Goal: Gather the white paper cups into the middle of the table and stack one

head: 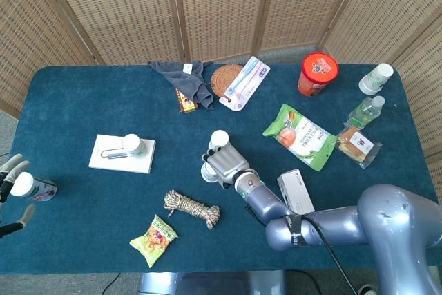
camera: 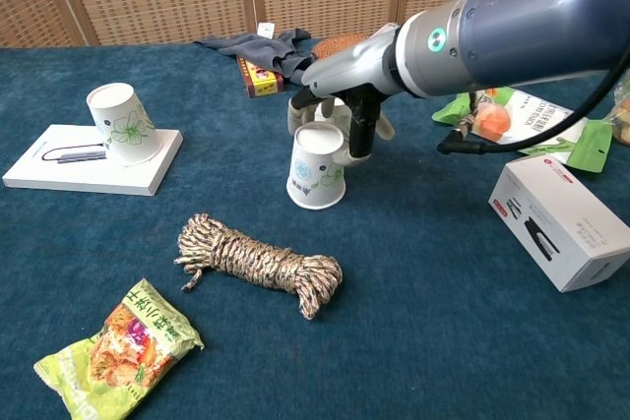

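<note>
Because the task wants the white cups gathered mid-table, the right hand (camera: 345, 123) hangs over two of them there: one upside-down cup (camera: 316, 166) stands on the blue table (camera: 443, 322), its fingers (camera: 360, 135) touching the cup's far side, and a second cup (head: 219, 139) sits just behind. Whether it grips or only rests against the cup, I cannot tell. A third cup (camera: 124, 122) lies on the white box (camera: 59, 172), a fourth (head: 376, 78) at the far right corner. At the left edge, the left hand (head: 14, 191) hangs open above a small bottle (head: 31, 186).
</note>
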Available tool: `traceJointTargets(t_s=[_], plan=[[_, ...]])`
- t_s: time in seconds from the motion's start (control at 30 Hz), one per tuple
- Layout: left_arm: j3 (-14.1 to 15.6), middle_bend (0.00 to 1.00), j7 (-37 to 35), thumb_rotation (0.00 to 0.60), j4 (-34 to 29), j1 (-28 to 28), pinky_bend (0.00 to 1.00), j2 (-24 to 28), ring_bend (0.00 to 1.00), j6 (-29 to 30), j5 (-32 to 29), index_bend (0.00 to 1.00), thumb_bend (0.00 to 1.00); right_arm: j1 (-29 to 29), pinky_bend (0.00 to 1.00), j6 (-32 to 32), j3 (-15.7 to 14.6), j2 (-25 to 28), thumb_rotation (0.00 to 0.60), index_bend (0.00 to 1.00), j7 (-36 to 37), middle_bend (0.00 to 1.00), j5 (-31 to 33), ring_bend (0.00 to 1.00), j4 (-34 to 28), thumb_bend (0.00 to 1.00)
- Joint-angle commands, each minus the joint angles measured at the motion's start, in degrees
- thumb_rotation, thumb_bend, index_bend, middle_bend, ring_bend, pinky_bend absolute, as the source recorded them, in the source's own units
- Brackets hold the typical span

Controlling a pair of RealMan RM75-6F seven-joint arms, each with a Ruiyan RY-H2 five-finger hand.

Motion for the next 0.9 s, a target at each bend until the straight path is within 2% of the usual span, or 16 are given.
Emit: traceJointTargets(t_s=[0.03, 0.4, 0.63, 0.9], plan=[[0.1, 0.00, 0.1, 0.600, -0.2, 0.0, 0.00, 0.0, 0.00, 0.2, 0.4, 0.00, 0.47, -0.6, 0.60, 1.2, 0.2, 1.1, 0.600, 0.17, 0.2, 0.17, -0.5, 0.14, -1.7, 0.49], [0.4, 0.00, 0.3, 0.600, -0.4, 0.3, 0.00, 0.2, 0.00, 0.8, 0.9, 0.00, 0.46, -2.6, 0.58, 1.9, 1.8, 2.4, 0.600, 0.16, 2.1, 0.17, -3.7, 0.13, -3.1, 0.48], [0.3, 0.00, -0.1, 0.600, -0.7, -0.1, 0.00, 0.6, 0.00, 0.3, 0.9, 0.00, 0.46, -4.2, 0.45, 2.9, 2.5, 4.1, 0.600, 0.11, 3.2, 0.12, -5.5, 0.05, -4.1, 0.47], [0.2, 0.00, 0.6, 0.600, -1.5, -1.2, 0.00, 1.9, 0.00, -0.9, 1.6, 0.00, 0.46, -7.8, 0.41, 5.9, 2.6, 7.9, 0.600, 0.07, 5.1, 0.08, -9.3, 0.03, -6.8, 0.46]])
